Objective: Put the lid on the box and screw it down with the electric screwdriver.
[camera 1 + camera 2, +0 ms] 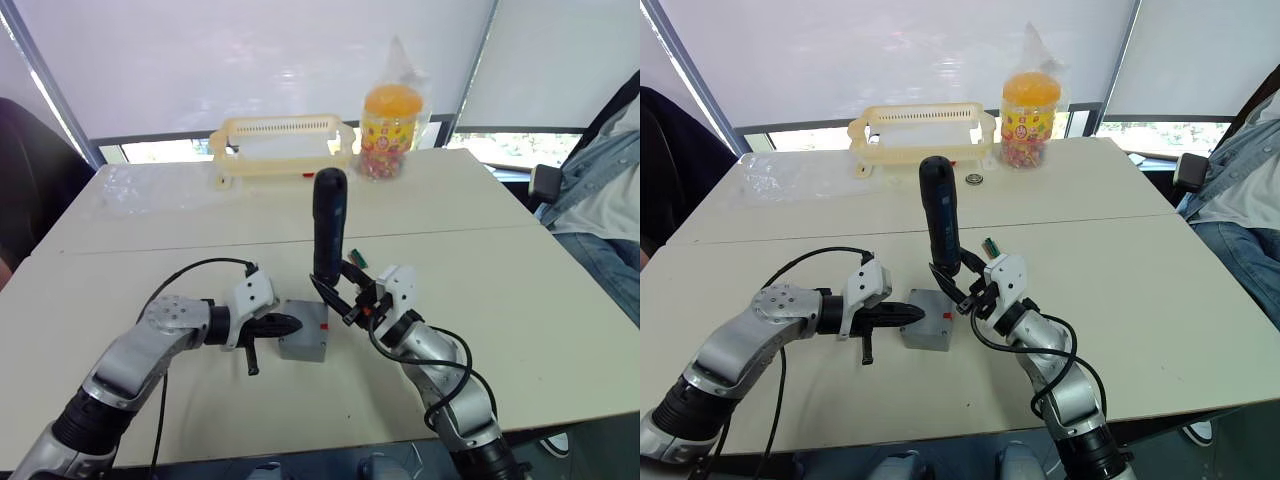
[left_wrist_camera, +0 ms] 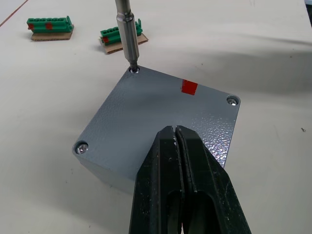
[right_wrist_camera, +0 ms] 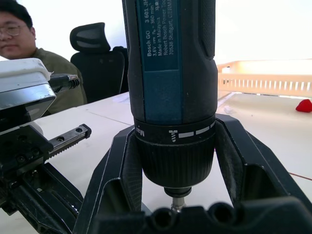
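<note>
Gripping upright electric screwdriver (image 1: 941,222) — right gripper (image 1: 962,290)

The left gripper's (image 2: 178,141) closed fingertips cover the near corner of the lid (image 2: 146,117), so any screw there cannot be seen. The box (image 1: 303,343) under the lid shows just a strip of side wall. Between the right gripper's (image 3: 178,161) fingers, the screwdriver's (image 3: 170,73) top is cut off and its bit tip hidden.
</note>
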{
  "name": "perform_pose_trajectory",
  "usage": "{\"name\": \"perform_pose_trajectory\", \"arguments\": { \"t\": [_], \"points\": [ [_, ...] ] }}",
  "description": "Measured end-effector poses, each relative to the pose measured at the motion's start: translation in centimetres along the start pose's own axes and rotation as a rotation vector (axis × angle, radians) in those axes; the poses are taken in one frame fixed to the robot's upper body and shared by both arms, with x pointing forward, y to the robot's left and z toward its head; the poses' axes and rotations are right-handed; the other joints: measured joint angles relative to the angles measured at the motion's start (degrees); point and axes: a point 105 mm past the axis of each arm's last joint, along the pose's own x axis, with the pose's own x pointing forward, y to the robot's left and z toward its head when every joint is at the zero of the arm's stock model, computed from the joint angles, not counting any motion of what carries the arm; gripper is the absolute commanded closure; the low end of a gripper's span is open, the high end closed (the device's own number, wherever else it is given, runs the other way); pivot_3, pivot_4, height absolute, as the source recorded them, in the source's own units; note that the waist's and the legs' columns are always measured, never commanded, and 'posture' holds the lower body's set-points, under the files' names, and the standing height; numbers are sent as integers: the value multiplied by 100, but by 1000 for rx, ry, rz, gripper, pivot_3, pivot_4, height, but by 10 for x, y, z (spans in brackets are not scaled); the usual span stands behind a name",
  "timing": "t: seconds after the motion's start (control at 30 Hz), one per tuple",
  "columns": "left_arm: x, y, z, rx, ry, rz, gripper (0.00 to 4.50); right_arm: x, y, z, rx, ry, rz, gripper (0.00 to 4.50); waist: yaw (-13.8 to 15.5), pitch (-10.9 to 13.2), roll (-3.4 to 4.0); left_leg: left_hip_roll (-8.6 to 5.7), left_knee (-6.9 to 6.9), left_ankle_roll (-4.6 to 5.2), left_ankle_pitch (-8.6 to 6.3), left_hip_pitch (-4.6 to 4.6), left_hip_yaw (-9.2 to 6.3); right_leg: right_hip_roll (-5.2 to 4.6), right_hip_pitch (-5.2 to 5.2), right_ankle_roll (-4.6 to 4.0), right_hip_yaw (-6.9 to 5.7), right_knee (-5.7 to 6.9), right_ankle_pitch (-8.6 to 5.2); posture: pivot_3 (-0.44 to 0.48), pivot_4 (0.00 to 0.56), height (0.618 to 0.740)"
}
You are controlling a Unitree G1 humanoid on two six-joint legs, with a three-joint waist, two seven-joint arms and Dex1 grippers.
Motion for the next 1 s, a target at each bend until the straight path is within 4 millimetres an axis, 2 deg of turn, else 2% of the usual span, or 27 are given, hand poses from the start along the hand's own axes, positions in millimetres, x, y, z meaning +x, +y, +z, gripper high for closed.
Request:
{"name": "perform_pose_trajectory", "arguments": {
  "t": [0.17,0.33,0.4,0.5,0.57,0.63,0.8,0.87,0.9,1.0],
  "points": [
    [0,0,0,1,-1,0,4500,0,-2,1,-4,-2,-6,2811,0,1,0,0,-10,0,0,0,0,-1,-2,0,0,-6,0,0,150,740],
    [2,1,3,24,-8,-2,4500,3,-9,16,38,0,-17,2811,13,26,13,-3,-14,0,1,-18,0,-4,-20,-1,0,-6,1,0,150,740],
    [3,4,4,35,-18,2,4500,6,-18,38,60,-14,-39,2811,23,63,22,-5,-13,-1,2,-38,1,-5,-41,-7,1,-3,7,0,150,740],
    [5,5,6,50,-28,-1,4500,7,-29,92,43,-132,-66,2811,15,64,24,-4,-15,-1,3,-90,-1,-2,-101,-6,-1,10,32,0,150,740],
    [6,6,8,58,-31,-7,4500,6,-26,123,53,-204,-49,2811,6,63,23,-2,-30,-2,4,-102,-7,0,-119,-4,-8,10,35,0,150,740],
    [7,6,8,60,-32,-15,4500,6,-24,135,76,-222,-37,2811,4,63,23,-3,-48,-3,5,-97,-6,-1,-120,-5,-8,7,35,0,150,740],
    [8,5,8,62,-41,-21,4500,2,-32,124,190,-129,-50,2811,4,64,23,-3,-50,-2,5,-101,0,-3,-120,-23,-7,-2,24,0,150,740],
    [8,5,8,62,-41,-21,4500,-2,-42,117,253,-67,-60,2811,4,64,23,-4,-49,-2,5,-102,2,-4,-119,-23,-5,-3,24,0,150,740],
    [8,5,8,62,-42,-21,4500,-5,-49,113,280,-15,-65,2811,4,65,24,-4,-46,-2,5,-102,4,-5,-119,-24,-4,-3,24,0,150,740],
    [5,1,7,50,-56,-22,4500,-32,-76,93,302,289,-86,2811,20,70,27,-5,-48,0,5,-108,2,-8,-118,-29,-8,-14,21,0,150,740]
  ]
}}
